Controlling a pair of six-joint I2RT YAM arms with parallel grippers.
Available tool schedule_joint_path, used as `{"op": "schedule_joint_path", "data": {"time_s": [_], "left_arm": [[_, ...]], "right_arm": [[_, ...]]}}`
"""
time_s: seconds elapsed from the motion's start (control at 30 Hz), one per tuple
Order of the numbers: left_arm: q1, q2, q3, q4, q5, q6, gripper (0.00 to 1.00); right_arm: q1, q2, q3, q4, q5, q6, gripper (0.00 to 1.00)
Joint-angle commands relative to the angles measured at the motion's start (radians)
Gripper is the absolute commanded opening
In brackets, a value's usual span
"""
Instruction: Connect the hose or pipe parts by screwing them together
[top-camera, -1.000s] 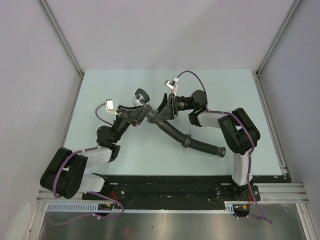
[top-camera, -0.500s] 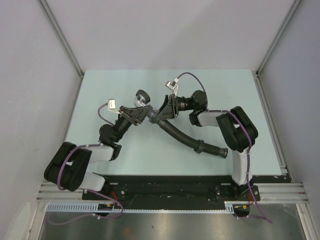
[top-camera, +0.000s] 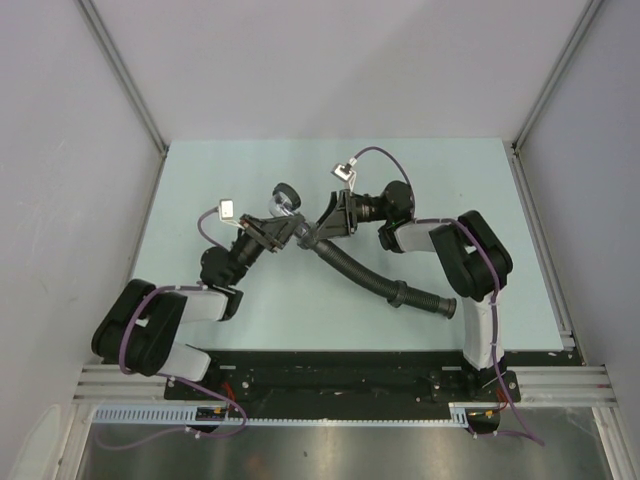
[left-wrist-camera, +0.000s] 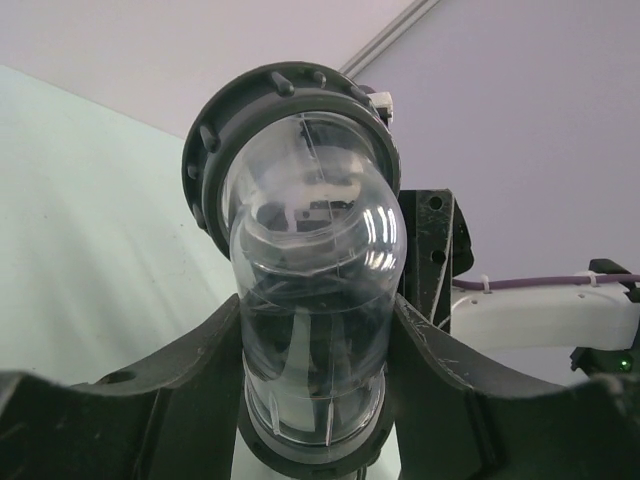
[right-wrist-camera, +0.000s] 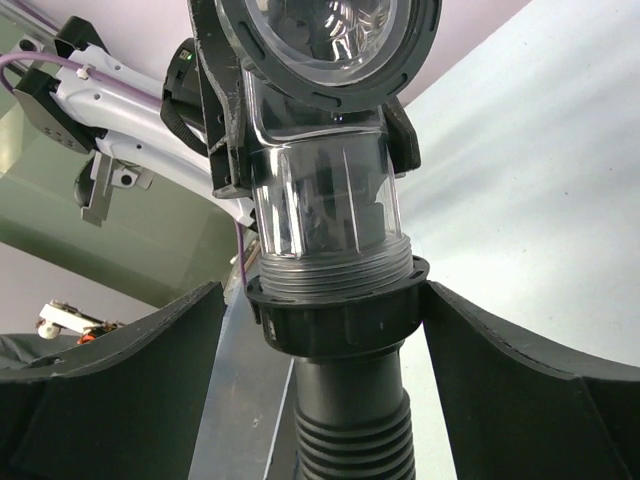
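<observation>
We're judging this as mid-screwing. The left gripper (left-wrist-camera: 315, 345) is clamping the clear elbow fitting (left-wrist-camera: 315, 250) by its straight leg and holding it above the table (top-camera: 300, 310), near the middle. The black ribbed hose (top-camera: 362, 273) is running from that joint toward the right arm's base, its far end lying on the table. Its collar nut (right-wrist-camera: 338, 310) is sitting on the elbow's thread with some thread showing above, so it's probably not home yet. The right gripper (right-wrist-camera: 325, 295) is straddling the nut, jaws apart, with a gap on one side and nothing gripped. To do it well, we're advising closing squarely on the nut's ribs and turning about the elbow's axis. The left hold should be firm so the elbow can't spin, and the hose slack, to avoid cross-threading.
</observation>
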Motion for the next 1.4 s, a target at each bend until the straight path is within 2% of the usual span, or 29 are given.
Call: {"op": "schedule_joint_path", "data": {"time_s": [0.0,0.47,0.57,0.6,0.67,0.7,0.73,0.77,0.8,0.83,0.93,0.97,1.0,1.07,1.17,1.2,1.37], "left_arm": [[0.013,0.021,-0.025,0.249,-0.005,0.066,0.01],[0.018,0.018,-0.036,0.247,-0.031,0.067,0.0],[0.018,0.015,-0.04,0.247,-0.039,0.068,0.0],[0.018,0.013,-0.045,0.247,-0.04,0.068,0.0],[0.018,0.013,-0.051,0.247,-0.049,0.068,0.0],[0.018,0.015,-0.056,0.246,-0.053,0.068,0.0],[0.018,0.015,-0.057,0.246,-0.054,0.068,0.0],[0.018,0.015,-0.062,0.246,-0.06,0.065,0.0],[0.018,0.015,-0.063,0.246,-0.063,0.066,0.0],[0.018,0.015,-0.063,0.246,-0.065,0.065,0.01],[0.018,0.015,-0.062,0.246,-0.066,0.068,0.01],[0.018,0.019,-0.062,0.244,-0.069,0.068,0.01],[0.018,0.021,-0.063,0.244,-0.069,0.068,0.0],[0.018,0.021,-0.063,0.244,-0.073,0.067,0.0],[0.018,0.013,-0.068,0.244,-0.076,0.065,0.0],[0.018,0.012,-0.068,0.243,-0.076,0.065,0.0],[0.018,0.019,-0.063,0.241,-0.074,0.057,0.0]], "right_arm": [[-0.003,-0.005,0.063,0.318,0.005,0.036,0.85],[-0.052,0.038,0.063,0.256,0.028,0.021,0.84],[-0.069,0.023,0.063,0.197,0.047,-0.03,0.82],[-0.072,0.012,0.061,0.118,0.063,-0.059,0.81],[-0.074,-0.051,0.061,-0.041,0.099,-0.249,0.79],[-0.074,-0.083,0.061,-0.311,0.193,-0.353,0.8],[-0.069,-0.177,0.061,-0.484,0.288,-0.644,0.82],[-0.039,-0.221,0.063,-0.643,0.412,-0.768,0.85],[-0.022,-0.264,0.061,-0.845,0.633,-0.876,0.89],[-0.002,-0.304,0.06,-0.887,0.689,-0.972,0.9],[0.038,-0.335,0.058,-0.962,0.781,-1.022,0.93],[0.079,-0.358,0.052,-0.996,0.822,-1.088,0.96],[0.102,-0.367,0.052,-1.01,0.918,-1.119,0.98],[0.147,-0.395,0.05,-1.044,1.003,-1.191,0.99],[0.221,-0.421,0.046,-1.106,1.166,-1.225,1.0],[0.265,-0.437,0.04,-1.116,1.27,-1.248,1.0],[0.363,-0.51,-0.043,-1.093,1.399,-1.265,1.0]]}}
